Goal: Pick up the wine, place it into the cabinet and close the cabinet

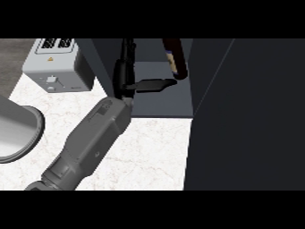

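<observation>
Head view. One grey forearm reaches from the lower edge into the open cabinet (161,100); which arm it is cannot be told. Its hand (138,84) is released, fingers straight, one fingertip beside the wine bottle (174,56). The bottle stands inside the cabinet, just beyond the fingers. A toaster (54,67) and a grey pot (9,129) sit left of the hand.
</observation>
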Robot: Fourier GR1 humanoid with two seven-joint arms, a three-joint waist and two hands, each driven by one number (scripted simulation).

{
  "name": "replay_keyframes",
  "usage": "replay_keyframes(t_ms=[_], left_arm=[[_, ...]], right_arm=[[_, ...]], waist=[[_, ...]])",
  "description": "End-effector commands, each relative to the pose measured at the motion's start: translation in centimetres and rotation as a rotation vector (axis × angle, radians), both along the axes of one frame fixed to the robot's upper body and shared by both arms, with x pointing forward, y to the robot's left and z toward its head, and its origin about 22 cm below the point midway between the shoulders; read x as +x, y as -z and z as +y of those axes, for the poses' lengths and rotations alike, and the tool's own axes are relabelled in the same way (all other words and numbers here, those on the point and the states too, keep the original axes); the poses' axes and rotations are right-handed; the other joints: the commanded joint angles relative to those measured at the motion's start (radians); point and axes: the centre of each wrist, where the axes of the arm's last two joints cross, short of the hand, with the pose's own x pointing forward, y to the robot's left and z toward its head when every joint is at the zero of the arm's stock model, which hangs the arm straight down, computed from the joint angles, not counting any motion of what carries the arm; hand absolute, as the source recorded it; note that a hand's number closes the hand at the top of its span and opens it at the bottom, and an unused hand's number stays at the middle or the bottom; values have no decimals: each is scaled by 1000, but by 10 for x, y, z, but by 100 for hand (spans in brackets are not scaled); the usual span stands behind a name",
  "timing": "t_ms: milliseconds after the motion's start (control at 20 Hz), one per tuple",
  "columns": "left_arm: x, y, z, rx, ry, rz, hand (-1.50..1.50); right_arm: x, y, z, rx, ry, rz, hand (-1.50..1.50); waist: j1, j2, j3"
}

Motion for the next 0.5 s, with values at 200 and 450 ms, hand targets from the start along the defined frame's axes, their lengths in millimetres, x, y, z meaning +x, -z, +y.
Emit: replay_keyframes(t_ms=[200, 450], left_arm=[[-54, 8, -12, -72, 93, -1, -150], [-97, 2, 9, -121, 86, 6, -150]], right_arm=[[-40, -36, -8, 35, -14, -67, -150], [-35, -25, -3, 40, -32, -61, -150]], waist=[[9, -4, 0], [1, 1, 1]])
